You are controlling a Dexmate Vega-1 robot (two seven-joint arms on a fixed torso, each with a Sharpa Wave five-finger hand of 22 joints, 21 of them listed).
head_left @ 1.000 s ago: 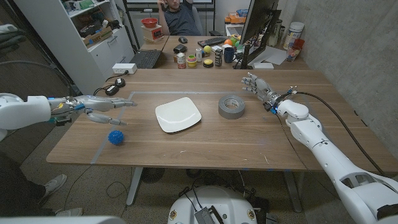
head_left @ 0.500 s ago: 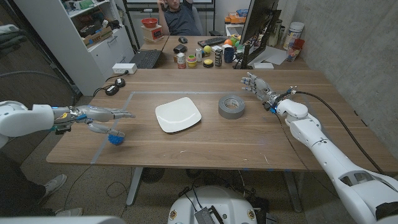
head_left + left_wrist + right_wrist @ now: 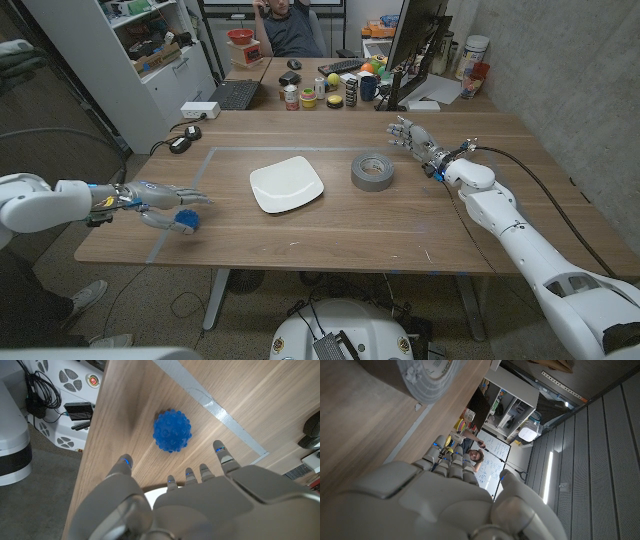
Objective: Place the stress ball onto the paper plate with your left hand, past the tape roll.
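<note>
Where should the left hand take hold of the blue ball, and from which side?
Around its middle, from above. The ball is round and nubby with no handle, and sits free on the table near the front edge. The left hand is over it with fingers spread, so thumb and fingers can close on opposite sides.

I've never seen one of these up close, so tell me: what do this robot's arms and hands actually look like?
Both arms have smooth, rounded white shells. The left hand and right hand are silver-grey, human-shaped, with small blue marks near the fingertips. The wrists show bits of blue, orange and dark parts. A black cable loops out from the right wrist and runs back along that arm.
</note>
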